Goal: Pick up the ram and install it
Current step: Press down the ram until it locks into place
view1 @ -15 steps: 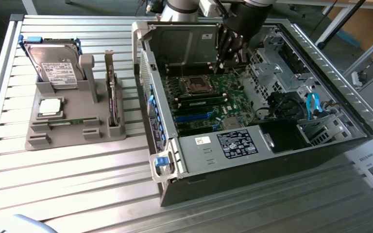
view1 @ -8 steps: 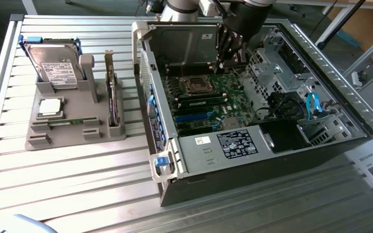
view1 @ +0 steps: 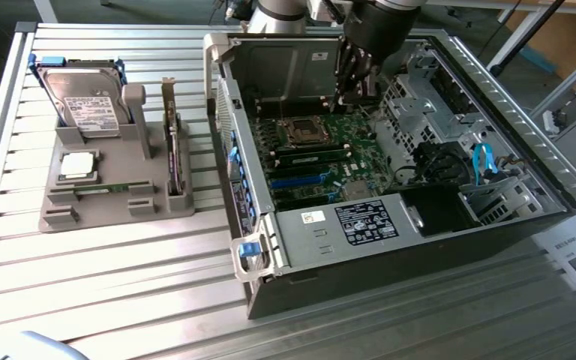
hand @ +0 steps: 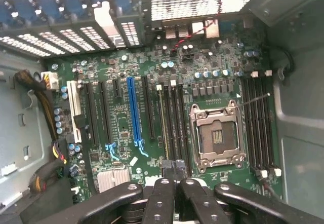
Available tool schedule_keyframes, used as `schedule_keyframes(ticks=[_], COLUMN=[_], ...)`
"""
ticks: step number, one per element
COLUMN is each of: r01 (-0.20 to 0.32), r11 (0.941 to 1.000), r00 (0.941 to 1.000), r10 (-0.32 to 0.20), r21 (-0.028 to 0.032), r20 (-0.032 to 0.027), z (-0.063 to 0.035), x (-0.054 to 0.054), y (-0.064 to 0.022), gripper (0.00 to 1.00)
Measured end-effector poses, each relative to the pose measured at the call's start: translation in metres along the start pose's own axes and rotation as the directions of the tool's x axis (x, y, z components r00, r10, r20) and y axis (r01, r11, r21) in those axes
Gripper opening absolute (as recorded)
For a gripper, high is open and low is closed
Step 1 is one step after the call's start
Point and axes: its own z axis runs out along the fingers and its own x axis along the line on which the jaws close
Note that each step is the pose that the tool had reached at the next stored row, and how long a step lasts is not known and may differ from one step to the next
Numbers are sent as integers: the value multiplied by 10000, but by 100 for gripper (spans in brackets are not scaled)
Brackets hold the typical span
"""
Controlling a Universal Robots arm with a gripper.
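Your black two-fingered gripper (hand: pixel 174 183) is pressed together over the green motherboard (hand: pixel 167 117); the thin green ram stick (view1: pixel 103 188) in the grey holder is light, stiff, fragile; grip its long edges.

A hard drive (view1: pixel 86 101) is standing in a grey holder (view1: pixel 108 206) beside an open computer case (view1: pixel 388 247), its motherboard (hand: pixel 167 127) showing.
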Motion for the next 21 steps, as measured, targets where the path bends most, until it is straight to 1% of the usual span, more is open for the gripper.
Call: schedule_keyframes(ticks=[3, 5, 8, 10, 16, 18, 21], r01=[-444, -752, -1211, -1525, -2397, -2674, -3086], r11=[9990, 9972, 9926, 9883, 9708, 9636, 9511], r00=[9990, 9972, 9926, 9883, 9708, 9636, 9512], r10=[444, 752, 1211, 1525, 2397, 2673, 3086], r21=[14, 23, 36, 46, 69, 76, 86], r20=[10, 18, 29, 37, 62, 71, 84], z=[0, 0, 1, 1, 1, 1, 1], x=[0, 0, 0, 0, 0, 0, 0], y=[0, 0, 0, 0, 0, 0, 0], gripper=[10, 10, 10, 10, 10, 10, 10])
